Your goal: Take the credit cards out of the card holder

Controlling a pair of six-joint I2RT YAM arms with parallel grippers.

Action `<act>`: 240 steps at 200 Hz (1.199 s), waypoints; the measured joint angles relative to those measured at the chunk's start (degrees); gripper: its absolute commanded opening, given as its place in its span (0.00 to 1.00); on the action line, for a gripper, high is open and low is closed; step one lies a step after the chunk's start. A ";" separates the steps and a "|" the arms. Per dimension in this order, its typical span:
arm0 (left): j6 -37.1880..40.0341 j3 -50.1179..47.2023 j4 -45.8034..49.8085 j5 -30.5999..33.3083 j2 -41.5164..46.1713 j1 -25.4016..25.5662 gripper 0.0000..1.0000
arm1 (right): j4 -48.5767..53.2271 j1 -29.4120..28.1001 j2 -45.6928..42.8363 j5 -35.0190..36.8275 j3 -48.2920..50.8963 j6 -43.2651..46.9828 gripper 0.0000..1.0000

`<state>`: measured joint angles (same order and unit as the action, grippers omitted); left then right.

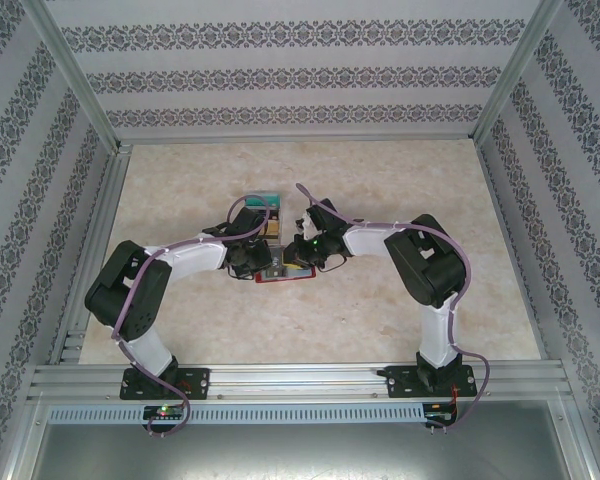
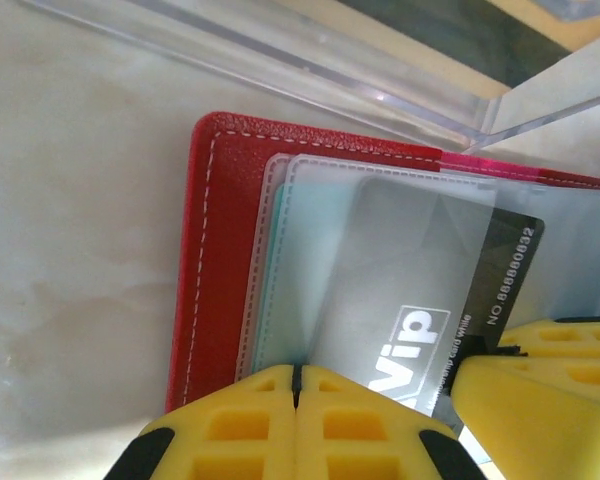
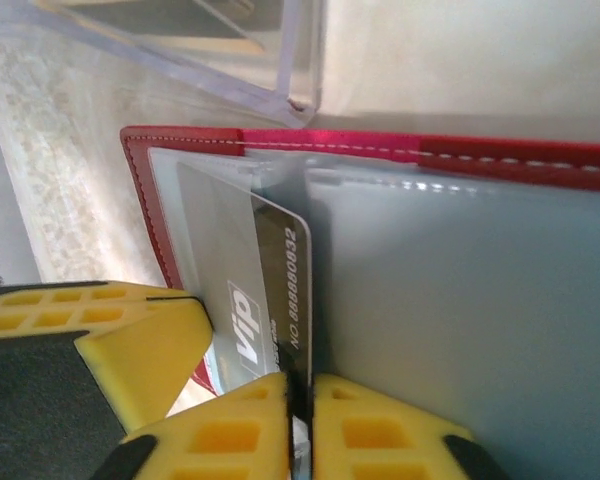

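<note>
The red card holder (image 1: 288, 277) lies open on the table, its clear sleeves facing up (image 2: 215, 250) (image 3: 380, 145). A black VIP card (image 2: 500, 270) (image 3: 290, 280) sticks partway out of one sleeve. My left gripper (image 1: 270, 262) (image 2: 296, 378) is shut, pinching the edge of a clear sleeve of the holder. Right beside it, my right gripper (image 1: 298, 258) (image 3: 300, 395) is closing on the black card's exposed edge. The right gripper's yellow fingers (image 2: 540, 385) show in the left wrist view, and the left gripper's fingers (image 3: 140, 340) in the right wrist view.
A clear acrylic box (image 1: 258, 203) (image 2: 380, 80) (image 3: 230, 70) with cards inside stands just behind the holder, close to both grippers. The marble-pattern table (image 1: 410, 180) is walled by patterned panels and a metal frame.
</note>
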<state>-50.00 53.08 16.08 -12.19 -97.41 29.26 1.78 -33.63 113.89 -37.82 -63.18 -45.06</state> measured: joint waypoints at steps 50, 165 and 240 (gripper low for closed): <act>0.02 -0.74 -0.68 0.04 0.48 0.00 0.00 | -2.47 0.52 -0.44 -0.04 1.84 -0.42 0.00; 0.13 -2.43 1.22 0.46 4.52 0.04 0.03 | 4.50 9.97 -17.64 1.42 12.00 8.13 0.00; -0.35 -0.85 11.78 8.31 24.63 -0.17 1.00 | 21.29 8.26 -22.34 7.85 -5.60 25.07 0.00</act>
<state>-50.35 52.23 27.86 -3.88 -72.77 29.08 23.07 -25.36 91.55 -29.98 -68.77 -19.99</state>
